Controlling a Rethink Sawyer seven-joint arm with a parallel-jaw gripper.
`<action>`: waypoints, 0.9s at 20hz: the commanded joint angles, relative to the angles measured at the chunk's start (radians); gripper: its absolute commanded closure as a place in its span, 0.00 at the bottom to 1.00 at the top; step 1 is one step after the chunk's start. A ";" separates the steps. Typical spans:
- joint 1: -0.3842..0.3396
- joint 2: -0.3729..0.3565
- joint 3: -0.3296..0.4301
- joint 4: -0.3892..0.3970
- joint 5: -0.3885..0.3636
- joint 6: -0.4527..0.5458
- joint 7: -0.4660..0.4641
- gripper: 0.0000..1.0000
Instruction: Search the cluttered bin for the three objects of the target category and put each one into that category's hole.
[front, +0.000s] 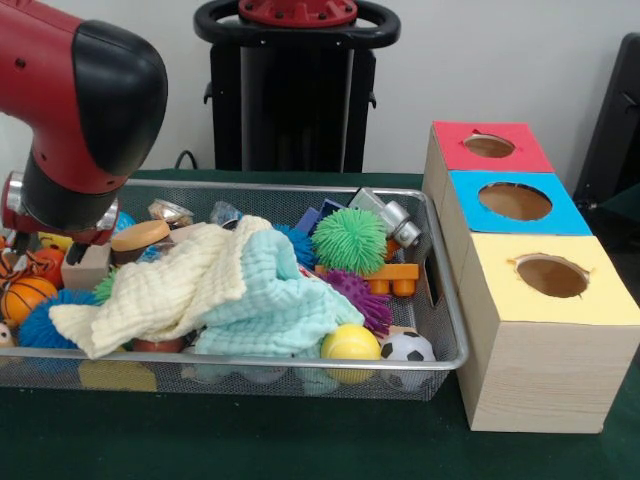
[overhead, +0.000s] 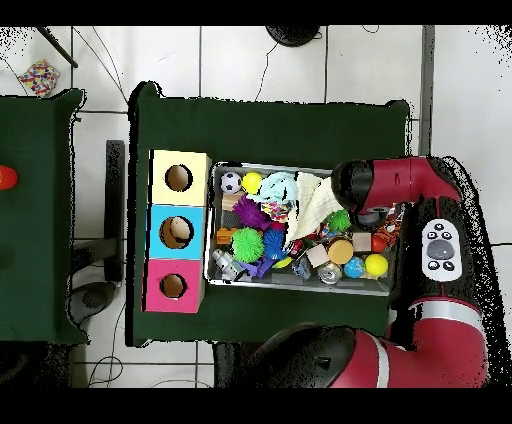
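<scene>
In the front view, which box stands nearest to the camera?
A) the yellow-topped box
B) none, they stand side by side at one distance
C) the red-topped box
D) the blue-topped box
A: the yellow-topped box is lowest and largest, in front of the blue-topped box and the red-topped box.

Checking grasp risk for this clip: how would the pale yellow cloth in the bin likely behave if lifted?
The pale yellow cloth looks floppy: it drapes over toys. Lifted, it would probably sag and trail, perhaps dragging the mint cloth it overlaps. It seems light.

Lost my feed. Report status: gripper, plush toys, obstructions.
Gripper visible at bin's end, open. No plush toys visible. Yellow cloth and mint cloth cover the clutter. Red box's hole unobstructed.
</scene>
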 joint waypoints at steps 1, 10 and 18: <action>0.022 0.015 0.010 -0.016 -0.097 -0.040 -0.194 0.00; 0.013 0.031 0.007 -0.010 -0.096 -0.037 -0.182 0.00; 0.003 0.064 -0.005 -0.023 -0.115 -0.065 -0.172 0.00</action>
